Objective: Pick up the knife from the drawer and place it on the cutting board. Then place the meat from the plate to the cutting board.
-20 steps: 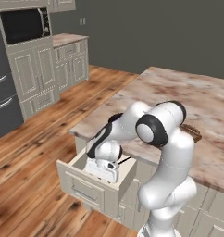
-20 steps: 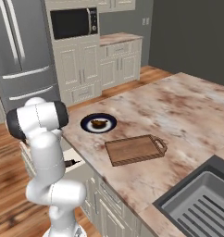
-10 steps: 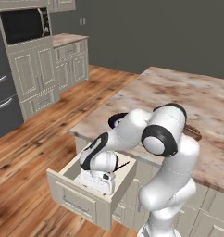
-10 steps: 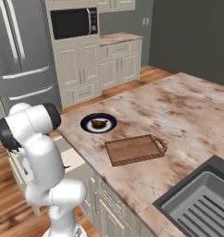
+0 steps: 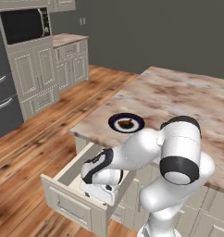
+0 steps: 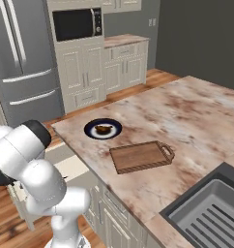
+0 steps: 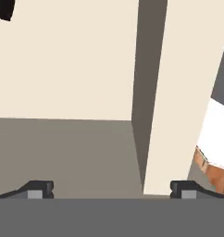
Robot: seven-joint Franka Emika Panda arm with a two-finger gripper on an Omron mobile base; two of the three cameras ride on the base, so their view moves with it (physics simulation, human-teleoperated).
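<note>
I count one drawer (image 5: 74, 185), pulled out below the near-left edge of the surface (image 6: 186, 121), with my gripper (image 5: 101, 185) down inside it. In the hand view the jaws stand wide apart with nothing between them, over the drawer's grey inner wall and pale rim; a black corner at top left may be the knife (image 7: 3, 8), but I cannot tell. One plate (image 6: 103, 129) carries one meat (image 6: 103, 129) lump; one cutting board (image 6: 140, 156) lies just right of it, apart. The right base view shows the board; in the left view my arm stands in its way.
</note>
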